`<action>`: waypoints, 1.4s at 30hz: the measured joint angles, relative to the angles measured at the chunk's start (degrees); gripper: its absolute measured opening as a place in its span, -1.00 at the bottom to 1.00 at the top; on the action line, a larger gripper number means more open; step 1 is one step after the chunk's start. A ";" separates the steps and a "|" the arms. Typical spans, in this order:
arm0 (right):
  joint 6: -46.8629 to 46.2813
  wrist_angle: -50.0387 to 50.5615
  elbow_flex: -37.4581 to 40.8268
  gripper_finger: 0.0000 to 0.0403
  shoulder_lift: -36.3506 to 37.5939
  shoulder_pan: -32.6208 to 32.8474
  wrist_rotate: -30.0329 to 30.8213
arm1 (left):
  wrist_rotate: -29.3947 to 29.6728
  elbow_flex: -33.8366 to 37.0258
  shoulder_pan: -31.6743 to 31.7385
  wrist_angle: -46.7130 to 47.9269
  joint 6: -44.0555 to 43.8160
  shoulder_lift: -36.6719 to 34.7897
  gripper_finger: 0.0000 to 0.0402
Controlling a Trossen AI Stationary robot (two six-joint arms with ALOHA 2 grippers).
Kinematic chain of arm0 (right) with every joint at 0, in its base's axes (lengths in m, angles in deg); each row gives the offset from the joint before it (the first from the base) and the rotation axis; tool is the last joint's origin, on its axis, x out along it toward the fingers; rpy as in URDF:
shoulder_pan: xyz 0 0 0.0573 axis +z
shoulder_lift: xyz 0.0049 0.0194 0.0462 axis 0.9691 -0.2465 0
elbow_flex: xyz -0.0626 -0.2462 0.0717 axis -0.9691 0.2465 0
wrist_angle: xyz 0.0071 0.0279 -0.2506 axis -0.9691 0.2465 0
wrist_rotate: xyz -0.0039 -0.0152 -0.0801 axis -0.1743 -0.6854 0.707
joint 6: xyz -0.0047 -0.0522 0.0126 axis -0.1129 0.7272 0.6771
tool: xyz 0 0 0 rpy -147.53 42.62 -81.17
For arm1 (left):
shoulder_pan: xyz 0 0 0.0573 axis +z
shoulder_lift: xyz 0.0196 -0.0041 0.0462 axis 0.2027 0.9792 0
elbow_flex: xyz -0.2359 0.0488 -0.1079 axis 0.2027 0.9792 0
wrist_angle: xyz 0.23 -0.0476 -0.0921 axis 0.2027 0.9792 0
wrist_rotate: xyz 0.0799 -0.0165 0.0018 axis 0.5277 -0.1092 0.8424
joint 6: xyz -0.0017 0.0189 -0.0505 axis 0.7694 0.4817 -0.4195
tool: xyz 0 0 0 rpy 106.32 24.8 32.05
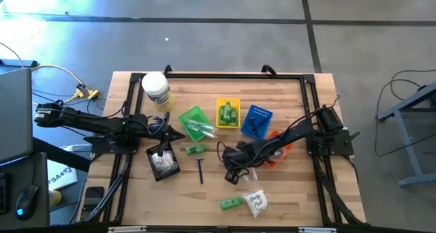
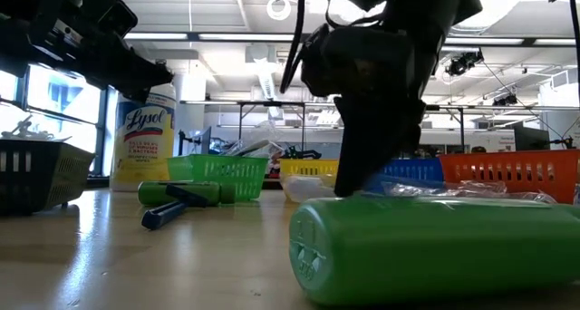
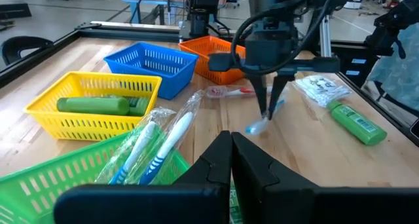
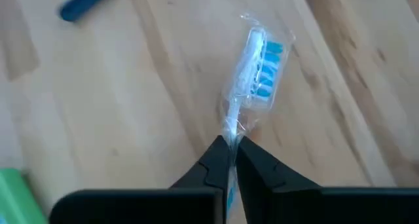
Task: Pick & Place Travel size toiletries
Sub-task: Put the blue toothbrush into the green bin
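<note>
My right gripper [image 4: 230, 144] is shut on a clear-wrapped blue-and-white toothbrush [image 4: 256, 60] over the table's middle, near the orange basket [image 1: 278, 153]. My left gripper [image 3: 230, 140] is shut and hovers by the black basket [image 1: 163, 163], which holds white sachets. Two wrapped toothbrushes [image 3: 157, 142] lie in the green basket [image 1: 194, 122]. Green bottles [image 3: 91, 105] lie in the yellow basket [image 1: 228, 113]. Loose on the table lie a red wrapped toothbrush [image 3: 229, 92], a dark razor [image 1: 200, 170], a green bottle [image 1: 195, 149], another green bottle [image 1: 230, 203] and a white sachet [image 1: 256, 202]. My right gripper pinches the wrapped toothbrush between its two fingers by the handle [image 4: 232, 122], coming from above and pointing down. The toothbrush has its bristle end [image 3: 255, 127] out to one side of the fingers. Whether that end touches the wood I cannot tell.
A big white jar with a yellow label [image 1: 155, 90] stands at the far left of the table. The blue basket [image 1: 257, 120] sits between the yellow and orange baskets. Black rails [image 1: 231, 75] frame the table. Bare wood [image 1: 184, 199] lies along the near edge.
</note>
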 joint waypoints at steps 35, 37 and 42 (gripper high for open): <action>41.81 22.45 -32.20 -0.98 -1.34 -18.77 8.79 | -1.11 0.00 -14.33 -2.34 10.67 -11.48 -0.97; 43.92 22.75 -35.06 -0.98 -4.39 -19.23 9.10 | -1.13 0.00 -15.58 -1.48 11.28 -12.64 -0.97; 46.04 29.83 -48.33 -0.98 -13.64 -19.08 8.91 | -0.79 0.00 -16.56 -0.04 11.89 -13.77 -0.97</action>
